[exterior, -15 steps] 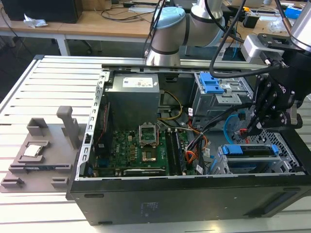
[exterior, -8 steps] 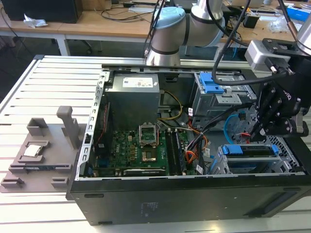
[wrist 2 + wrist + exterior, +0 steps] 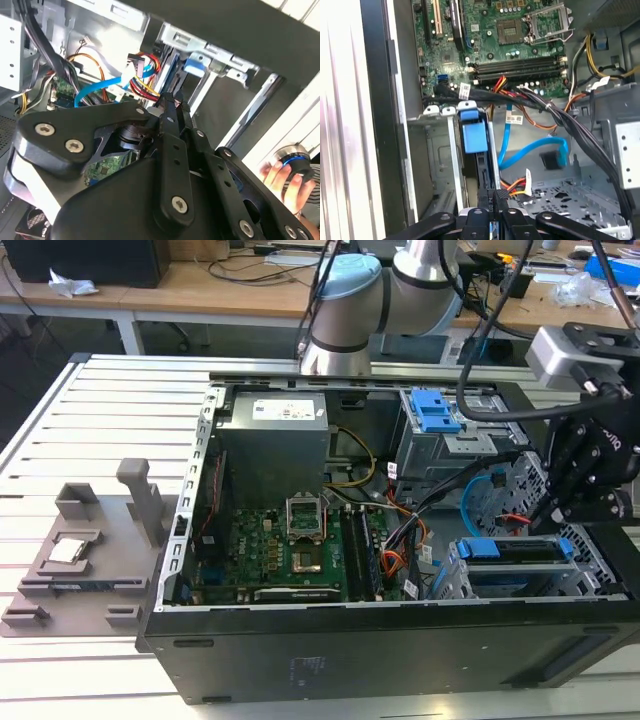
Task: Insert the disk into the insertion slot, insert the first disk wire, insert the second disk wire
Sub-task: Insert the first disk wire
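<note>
The disk (image 3: 515, 552), framed by its blue carrier (image 3: 472, 136), lies inside the insertion slot (image 3: 470, 585), a grey perforated cage at the case's front right in the exterior view. My gripper (image 3: 494, 204) hangs just over the disk's rear edge. Its fingers (image 3: 171, 111) are pressed together on a small dark plug. The red and yellow strands of the first disk wire (image 3: 516, 188) run to that plug. The second disk wire (image 3: 532, 149), a light blue flat cable, loops beside it, and its dark plug (image 3: 551, 160) hangs free over the cage floor.
A taller cage with a blue latch plate (image 3: 435, 410) stands behind the slot. Thick black cables (image 3: 570, 125) cross over the motherboard (image 3: 290, 540). The power supply (image 3: 275, 420) fills the back. A grey fixture (image 3: 80, 550) lies outside the case. A hand (image 3: 280, 176) holds a knob nearby.
</note>
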Available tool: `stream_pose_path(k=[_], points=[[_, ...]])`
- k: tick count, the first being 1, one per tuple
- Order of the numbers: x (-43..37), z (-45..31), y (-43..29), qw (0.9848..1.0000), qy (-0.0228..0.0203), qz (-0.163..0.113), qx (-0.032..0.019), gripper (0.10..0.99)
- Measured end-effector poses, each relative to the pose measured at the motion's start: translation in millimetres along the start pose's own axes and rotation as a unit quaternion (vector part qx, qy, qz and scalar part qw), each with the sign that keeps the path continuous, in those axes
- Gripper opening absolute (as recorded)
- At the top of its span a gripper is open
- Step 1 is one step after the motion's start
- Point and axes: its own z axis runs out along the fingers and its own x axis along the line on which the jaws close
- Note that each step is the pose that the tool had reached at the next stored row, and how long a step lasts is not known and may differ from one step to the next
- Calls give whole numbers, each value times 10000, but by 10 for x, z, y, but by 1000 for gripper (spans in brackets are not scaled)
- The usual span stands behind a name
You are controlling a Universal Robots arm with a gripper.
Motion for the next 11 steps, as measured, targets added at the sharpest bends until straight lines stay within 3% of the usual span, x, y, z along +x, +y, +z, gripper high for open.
stream_pose_path(k=[4,7,10,11], points=[[-14,-6,-117,10000,2,0,-13,169],[-21,7,-164,10000,2,-1,-22,169],[-21,43,-166,10000,3,-1,-23,169],[-17,48,-136,10000,3,-2,-23,169]])
